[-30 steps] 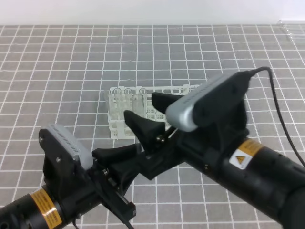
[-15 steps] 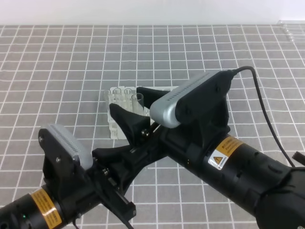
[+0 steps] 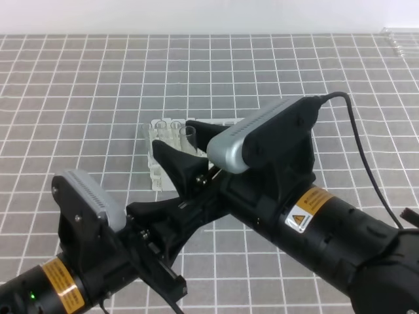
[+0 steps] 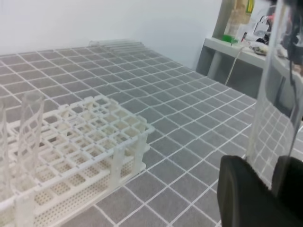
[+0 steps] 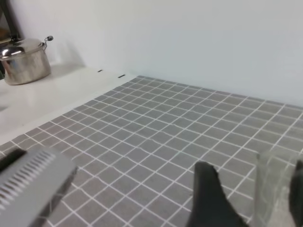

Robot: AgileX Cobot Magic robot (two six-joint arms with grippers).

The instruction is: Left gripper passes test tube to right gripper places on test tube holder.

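A clear test tube [image 4: 270, 94] stands upright in my left gripper [image 4: 272, 168], which is shut on its lower end. From above, the open top of the test tube [image 3: 188, 135] shows between the black fingers of my right gripper [image 3: 174, 135]. In the right wrist view the right gripper [image 5: 255, 189] is open, with the test tube [image 5: 275, 184] standing between its fingers and a gap on the left side. The white test tube holder [image 3: 157, 178] lies behind both grippers, mostly hidden. In the left wrist view the test tube holder [image 4: 94, 142] carries two clear tubes at its left end.
The left gripper [image 3: 157, 212] sits low under the right arm. Spare tubes [image 3: 399, 39] lie at the far right corner. A steel pot [image 5: 23, 59] stands on a white counter beside the tiled surface. A cluttered shelf [image 4: 246, 45] is off to the right.
My right gripper has swung left and forward until its fingers straddle the held tube, and it has hardly moved in the last half second. The left arm and tube stayed still.
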